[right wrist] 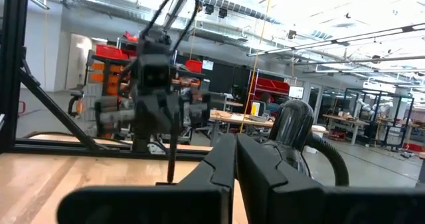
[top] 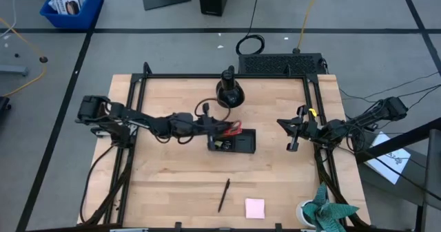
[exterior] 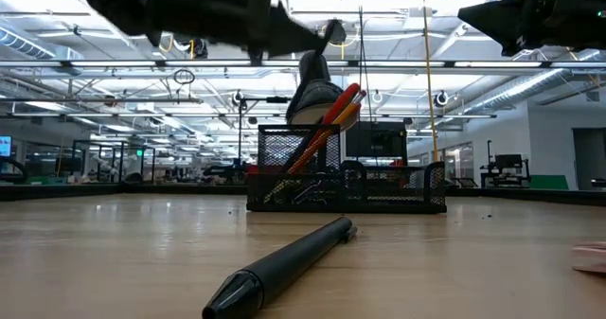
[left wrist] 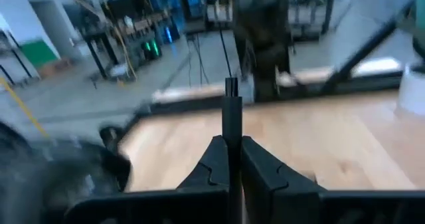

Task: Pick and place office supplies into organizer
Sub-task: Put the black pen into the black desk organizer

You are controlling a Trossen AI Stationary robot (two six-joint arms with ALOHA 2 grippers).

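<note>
The black mesh organizer [top: 242,144] [exterior: 388,188] stands mid-table with red-handled scissors [top: 233,129] and orange pencils [exterior: 329,128] leaning out of its tall left cup. My left gripper [top: 210,130] [left wrist: 232,154] hovers over that left end, shut on a black pen. Another black pen [top: 224,195] [exterior: 284,260] lies flat on the near table. A pink sticky-note pad [top: 255,208] lies right of it. My right gripper [top: 292,141] [right wrist: 234,154] waits shut near the table's right edge. Clips do not show, but the yellow-green piece does, in the organizer. My left gripper pinches a black pen [left wrist: 230,111] between its two fingers. The pen stands upright across the fingers and sticks out above and below them. In the right wrist view it hangs about upright below the gripper [right wrist: 171,154], clear of the table. Whether its lower end touches the organizer I cannot tell.
A round black dome stand [top: 229,91] [exterior: 314,92] sits behind the organizer toward the far edge. A potted green plant [top: 327,211] stands at the near right corner. Black frame rails [top: 138,122] run along the table's left, right and far sides.
</note>
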